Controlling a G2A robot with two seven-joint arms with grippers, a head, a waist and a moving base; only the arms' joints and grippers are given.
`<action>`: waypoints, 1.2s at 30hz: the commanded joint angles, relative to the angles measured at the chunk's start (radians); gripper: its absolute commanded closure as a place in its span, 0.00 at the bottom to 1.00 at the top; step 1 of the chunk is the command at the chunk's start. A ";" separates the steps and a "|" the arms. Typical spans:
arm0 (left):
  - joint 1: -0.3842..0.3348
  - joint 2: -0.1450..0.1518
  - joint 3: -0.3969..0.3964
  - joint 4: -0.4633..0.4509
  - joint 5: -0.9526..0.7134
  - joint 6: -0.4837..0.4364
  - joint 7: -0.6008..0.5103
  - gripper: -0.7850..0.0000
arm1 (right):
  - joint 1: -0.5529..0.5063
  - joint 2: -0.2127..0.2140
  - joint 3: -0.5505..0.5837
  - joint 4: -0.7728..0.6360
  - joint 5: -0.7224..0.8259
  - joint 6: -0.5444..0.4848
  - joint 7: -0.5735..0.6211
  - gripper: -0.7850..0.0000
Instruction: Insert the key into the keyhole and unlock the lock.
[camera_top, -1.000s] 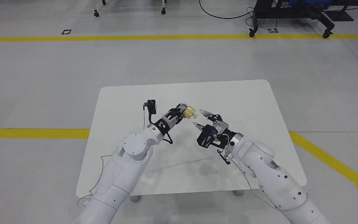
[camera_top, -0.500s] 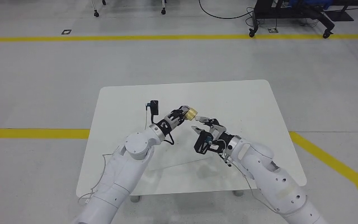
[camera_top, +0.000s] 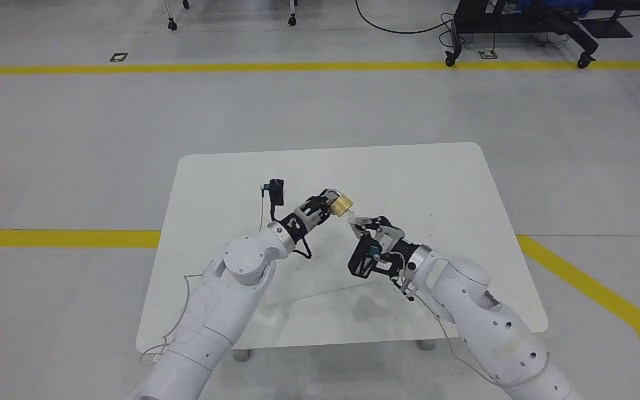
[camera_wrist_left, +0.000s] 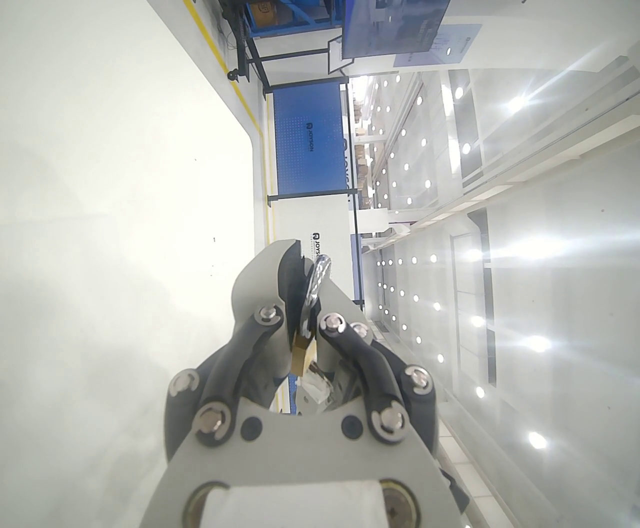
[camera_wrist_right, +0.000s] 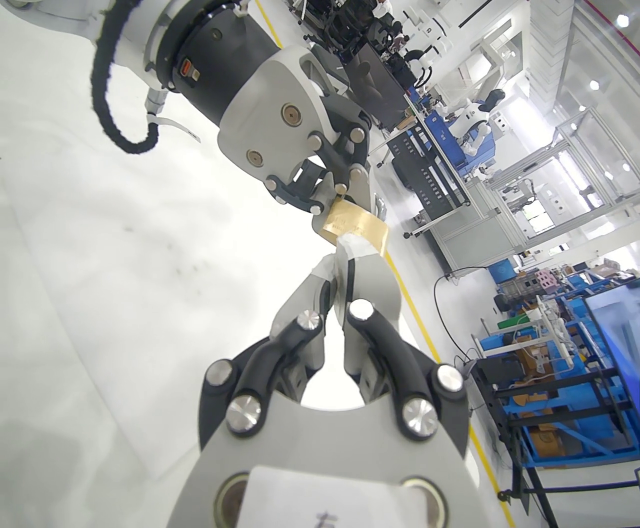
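My left gripper (camera_top: 330, 207) is shut on a brass padlock (camera_top: 342, 205), holding it above the middle of the white table. In the left wrist view the fingers (camera_wrist_left: 280, 280) clamp the silver shackle (camera_wrist_left: 320, 272), and the brass body (camera_wrist_left: 302, 352) lies between them. My right gripper (camera_top: 360, 228) is just right of the lock, shut. In the right wrist view its taped fingertips (camera_wrist_right: 350, 252) press against the padlock (camera_wrist_right: 356, 229), below the left gripper (camera_wrist_right: 330, 197). The key is hidden between the pads.
The white table (camera_top: 440, 180) has rounded corners, and bare surface lies all around both grippers. A black cable loop (camera_wrist_right: 107, 115) hangs off the left arm's wrist. Grey floor with yellow lines (camera_top: 70, 238) surrounds the table.
My right gripper has moved slightly left and toward me at the padlock, and its tips now meet the lock. The left gripper shifted the lock slightly.
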 joint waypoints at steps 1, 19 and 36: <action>-0.001 0.000 0.000 0.002 0.000 -0.002 -0.001 1.00 | -0.003 -0.001 0.005 -0.002 -0.001 0.005 0.004 1.00; -0.002 -0.002 -0.006 0.011 -0.004 0.002 -0.019 1.00 | 0.001 -0.017 0.010 -0.004 -0.039 -0.001 0.038 0.70; -0.001 -0.002 -0.009 0.015 -0.003 -0.004 -0.033 1.00 | 0.018 -0.035 0.007 0.014 -0.063 -0.006 0.059 1.00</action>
